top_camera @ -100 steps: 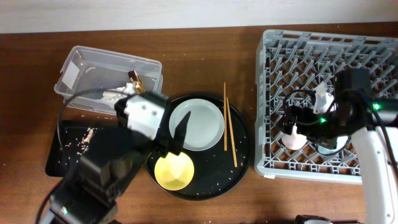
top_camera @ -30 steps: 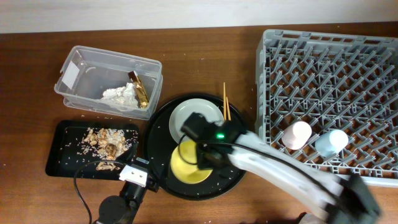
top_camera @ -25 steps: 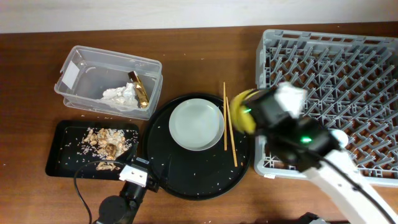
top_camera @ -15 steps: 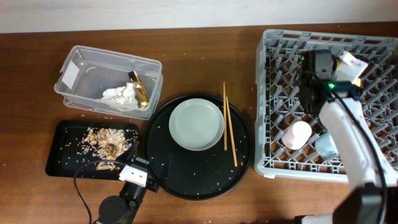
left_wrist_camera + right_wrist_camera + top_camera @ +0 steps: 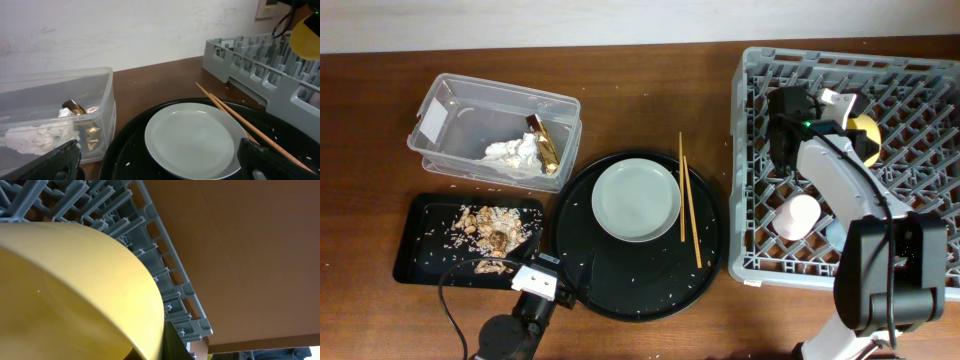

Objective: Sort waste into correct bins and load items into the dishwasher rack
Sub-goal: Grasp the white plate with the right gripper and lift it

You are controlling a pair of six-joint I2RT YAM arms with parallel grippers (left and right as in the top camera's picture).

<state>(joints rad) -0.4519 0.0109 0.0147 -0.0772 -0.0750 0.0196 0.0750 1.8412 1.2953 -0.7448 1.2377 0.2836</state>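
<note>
My right gripper [image 5: 162, 347] is shut on the rim of the yellow bowl [image 5: 866, 140], which it holds on edge over the back part of the grey dishwasher rack [image 5: 910, 60]. The bowl [image 5: 75, 290] fills the right wrist view above the rack's pegs [image 5: 165, 275]. A pink cup [image 5: 798, 215] and a partly hidden blue cup [image 5: 834, 232] stand in the rack's front. The grey-green plate [image 5: 636, 200] and the chopsticks [image 5: 688, 200] lie on the round black tray [image 5: 640, 290]. My left gripper [image 5: 162, 161] is wide open, low before the plate [image 5: 195, 135].
The clear tub [image 5: 450, 110] at the back left holds a white tissue [image 5: 513, 152] and a gold wrapper [image 5: 542, 140]. The shallow black tray [image 5: 420, 250] in front of it holds food scraps with rice [image 5: 488, 230]. Rice grains dot the round tray.
My right gripper lifted the yellow bowl off the round tray and carried it right to the back of the rack. The left arm, earlier over the tray, has come down near the front edge.
</note>
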